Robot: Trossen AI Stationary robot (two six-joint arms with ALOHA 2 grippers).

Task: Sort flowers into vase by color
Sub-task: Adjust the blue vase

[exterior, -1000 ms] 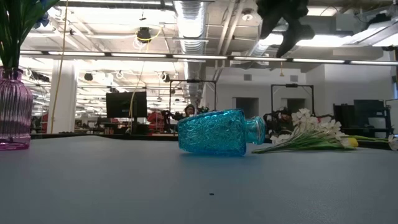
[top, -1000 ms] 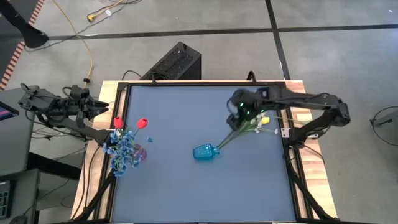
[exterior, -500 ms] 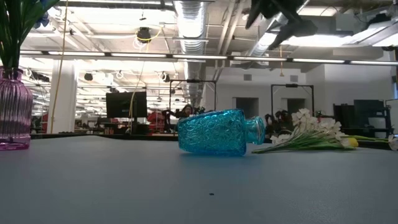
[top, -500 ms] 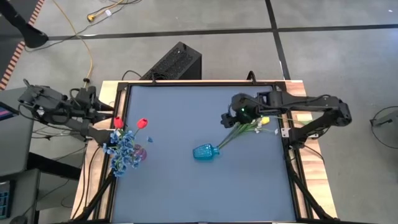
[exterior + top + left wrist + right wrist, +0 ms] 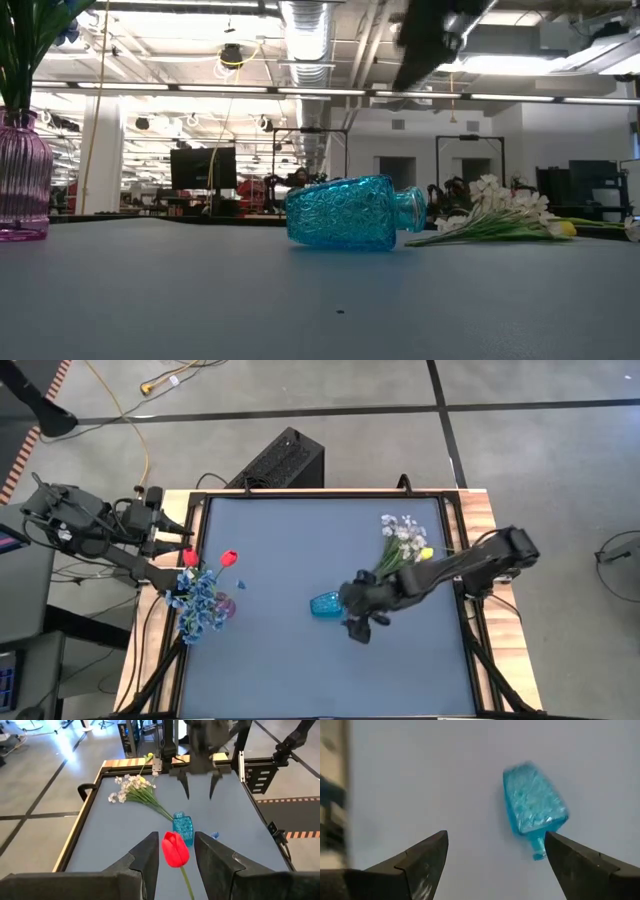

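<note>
A blue glass vase (image 5: 326, 604) lies on its side mid-table, its neck (image 5: 410, 206) toward the white flowers (image 5: 400, 538). Those lie flat at the far right, with a yellow tulip (image 5: 426, 553) beside them. A pink vase (image 5: 224, 606) stands at the left and holds blue flowers (image 5: 200, 612) and two red tulips (image 5: 190, 557). My right gripper (image 5: 360, 620) hangs open above the table just beside the blue vase (image 5: 535, 815), pointing down. My left gripper (image 5: 176, 836) is open over the table's left edge, apart from the red tulip (image 5: 175, 851) seen beyond its fingers.
A small loose blue bit (image 5: 241, 584) lies beside the pink vase. A black box (image 5: 285, 460) sits on the floor beyond the far edge. Dark rails (image 5: 462, 600) frame the table. The near half of the tabletop (image 5: 320, 670) is bare.
My right gripper has swung from above the white flowers toward the near edge and the blue vase, coming lower and rolling, still open; the flowers now show uncovered. My left gripper has drawn up and a little inward over the table's left edge.
</note>
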